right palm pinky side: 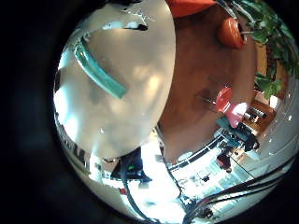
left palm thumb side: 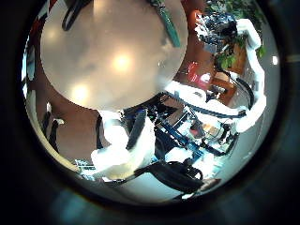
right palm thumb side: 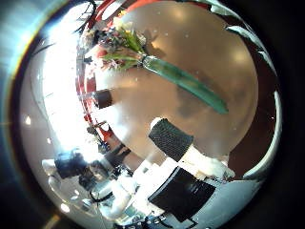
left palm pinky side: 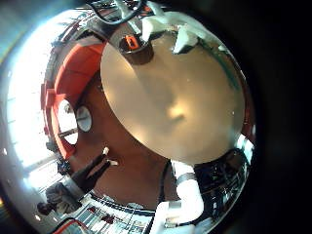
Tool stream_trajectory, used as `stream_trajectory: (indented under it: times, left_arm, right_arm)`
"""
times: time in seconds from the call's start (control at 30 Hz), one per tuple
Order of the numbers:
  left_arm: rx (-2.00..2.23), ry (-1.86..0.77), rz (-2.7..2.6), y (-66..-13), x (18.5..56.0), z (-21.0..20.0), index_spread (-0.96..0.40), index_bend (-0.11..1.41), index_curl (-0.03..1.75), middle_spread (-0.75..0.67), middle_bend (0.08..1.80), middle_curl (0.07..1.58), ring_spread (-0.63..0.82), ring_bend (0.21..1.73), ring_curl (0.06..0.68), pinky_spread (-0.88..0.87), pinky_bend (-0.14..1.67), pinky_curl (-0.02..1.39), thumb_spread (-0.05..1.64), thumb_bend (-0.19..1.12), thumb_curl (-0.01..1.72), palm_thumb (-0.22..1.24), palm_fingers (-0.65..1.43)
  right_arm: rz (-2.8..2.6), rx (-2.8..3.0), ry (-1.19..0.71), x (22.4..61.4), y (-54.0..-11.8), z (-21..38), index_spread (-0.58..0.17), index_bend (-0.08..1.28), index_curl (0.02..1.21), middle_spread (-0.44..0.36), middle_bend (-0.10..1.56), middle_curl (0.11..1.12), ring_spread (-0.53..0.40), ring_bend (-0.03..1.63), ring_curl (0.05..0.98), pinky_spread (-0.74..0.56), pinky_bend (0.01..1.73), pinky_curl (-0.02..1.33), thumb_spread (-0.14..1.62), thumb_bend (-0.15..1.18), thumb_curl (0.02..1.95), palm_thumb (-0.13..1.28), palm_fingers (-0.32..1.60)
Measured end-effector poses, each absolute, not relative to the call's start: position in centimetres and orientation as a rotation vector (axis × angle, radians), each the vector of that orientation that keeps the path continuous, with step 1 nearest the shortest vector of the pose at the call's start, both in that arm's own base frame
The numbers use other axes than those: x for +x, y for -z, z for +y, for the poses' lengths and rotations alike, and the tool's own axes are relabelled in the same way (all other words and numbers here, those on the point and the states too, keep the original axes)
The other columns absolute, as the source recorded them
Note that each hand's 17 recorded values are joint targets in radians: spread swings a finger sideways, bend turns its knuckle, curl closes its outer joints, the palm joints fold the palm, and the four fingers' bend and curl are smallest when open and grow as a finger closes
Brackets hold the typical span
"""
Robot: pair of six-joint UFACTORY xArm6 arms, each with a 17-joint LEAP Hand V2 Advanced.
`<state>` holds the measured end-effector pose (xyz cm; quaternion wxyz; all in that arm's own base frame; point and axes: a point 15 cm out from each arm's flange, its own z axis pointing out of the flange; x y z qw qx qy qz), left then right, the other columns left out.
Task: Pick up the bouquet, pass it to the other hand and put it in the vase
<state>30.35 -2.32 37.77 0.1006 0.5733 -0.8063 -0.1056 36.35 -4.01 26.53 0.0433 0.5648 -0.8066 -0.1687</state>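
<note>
The bouquet lies flat on the round table (right palm thumb side: 205,48). In the right thumb side palm view its flower head (right palm thumb side: 114,46) is at one end and its long stem (right palm thumb side: 186,81) runs across the tabletop, away from my right hand's finger (right palm thumb side: 176,143). The stem also shows in the right little finger side palm view (right palm pinky side: 98,67) and in the left thumb side palm view (left palm thumb side: 169,23). The vase (left palm pinky side: 130,47) stands upright near the table's edge, beside my left hand's fingertips (left palm pinky side: 180,39). Both hands hover over the table with relaxed fingers and hold nothing.
The left thumb side palm view shows my right hand (left palm thumb side: 220,28) on its arm (left palm thumb side: 251,84) above the table's edge, near the stem. The left little finger side palm view shows an arm (left palm pinky side: 185,195) by the table's rim. Floor and furniture surround the table.
</note>
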Motion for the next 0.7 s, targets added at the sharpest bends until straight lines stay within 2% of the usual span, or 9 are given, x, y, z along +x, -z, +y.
stream_trajectory:
  times: [0.33,0.7]
  left_arm:
    - [1.702,0.312,-2.379,-37.8,30.7,-2.4,0.03,0.17,0.33,0.41,0.19,0.33,0.57,0.52,0.217,0.55,0.30,0.34,1.20,-0.02,0.27,0.25,0.07]
    - [1.703,0.322,-2.368,-37.5,30.9,-2.4,0.03,0.17,0.33,0.40,0.19,0.33,0.57,0.52,0.215,0.55,0.30,0.34,1.20,-0.02,0.27,0.25,0.07]
  right_arm:
    - [-2.356,1.703,0.504,33.4,-20.2,-3.4,-0.135,0.19,0.34,0.041,0.49,0.46,-0.028,0.96,0.324,0.20,1.02,0.12,1.10,-0.02,0.34,0.39,0.40]
    - [-2.331,1.671,0.530,33.9,-16.9,-3.1,-0.148,0.19,0.38,0.029,0.52,0.48,-0.041,0.98,0.332,0.16,1.08,0.08,1.10,-0.02,0.34,0.41,0.40]
